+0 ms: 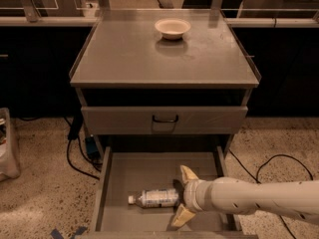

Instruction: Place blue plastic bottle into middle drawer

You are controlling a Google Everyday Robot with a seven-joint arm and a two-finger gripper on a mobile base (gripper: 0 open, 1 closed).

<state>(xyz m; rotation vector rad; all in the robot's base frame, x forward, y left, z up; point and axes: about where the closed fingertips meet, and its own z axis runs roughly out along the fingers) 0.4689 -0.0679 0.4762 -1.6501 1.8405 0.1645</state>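
Observation:
The blue plastic bottle (pixel 155 198) lies on its side on the floor of the open middle drawer (pixel 134 175), its white cap pointing left. My gripper (pixel 182 195) is inside the drawer at the bottle's right end. Its two yellowish fingers (pixel 188 174) are spread wide, one behind and one in front of the bottle's base, and are not closed on it. My white arm reaches in from the right.
A closed grey drawer front with a small black handle (pixel 165 119) sits above the open drawer. A shallow white bowl (pixel 172 28) stands on the cabinet top. Black cables (pixel 75 153) lie on the speckled floor on both sides.

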